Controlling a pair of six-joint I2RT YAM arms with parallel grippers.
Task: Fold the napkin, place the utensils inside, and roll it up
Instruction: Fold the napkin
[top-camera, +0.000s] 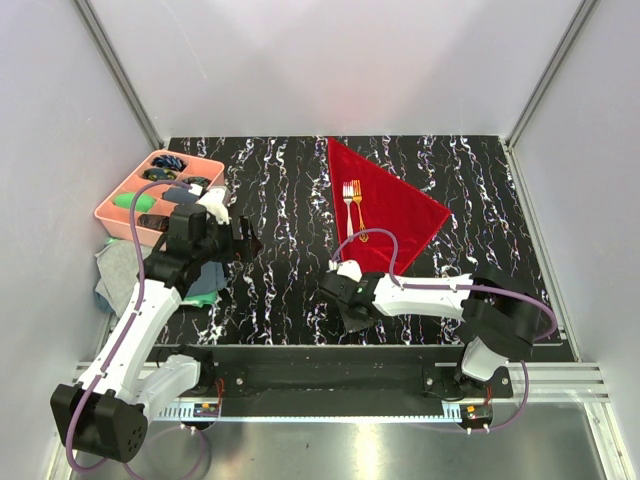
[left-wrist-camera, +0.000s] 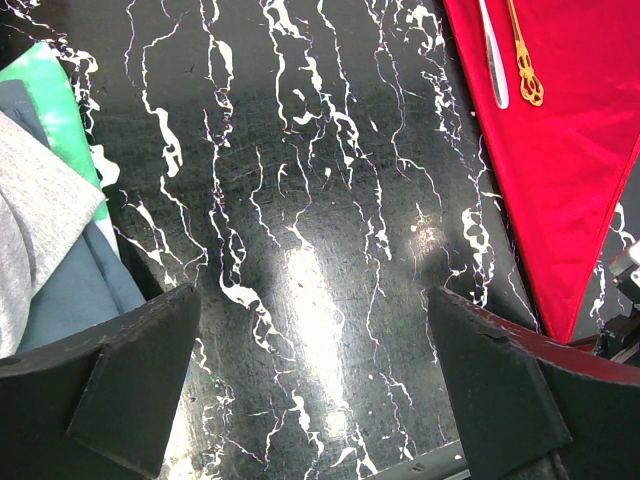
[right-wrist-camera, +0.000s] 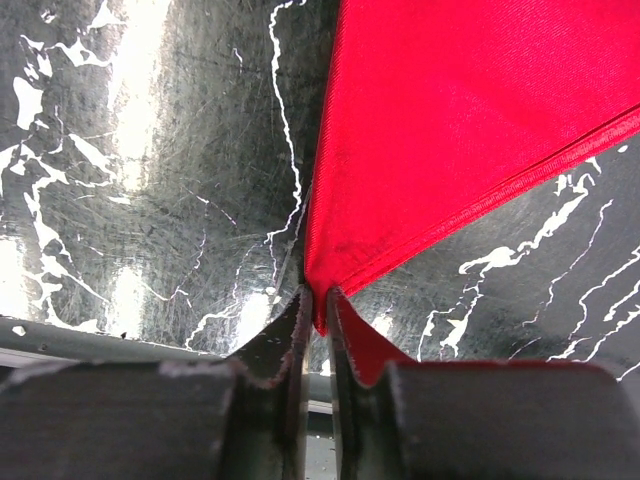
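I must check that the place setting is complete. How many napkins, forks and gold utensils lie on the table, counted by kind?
Red napkin: 1
Silver fork: 1
Gold utensil: 1
Total: 3
The fork and gold utensil lie side by side on the napkin. The pile of other cloths at the left is not counted.

The napkin (top-camera: 385, 205) lies flat just right of the middle of the surface (top-camera: 290, 200), with the utensils (top-camera: 353, 205) side by side on it. Its near corner sits between my right claw's (right-wrist-camera: 316, 310) fingers. My left claw (left-wrist-camera: 315, 370) hangs over the surface, left of the napkin, cloths (top-camera: 120, 270) beside it and a tray (top-camera: 115, 195) behind those.
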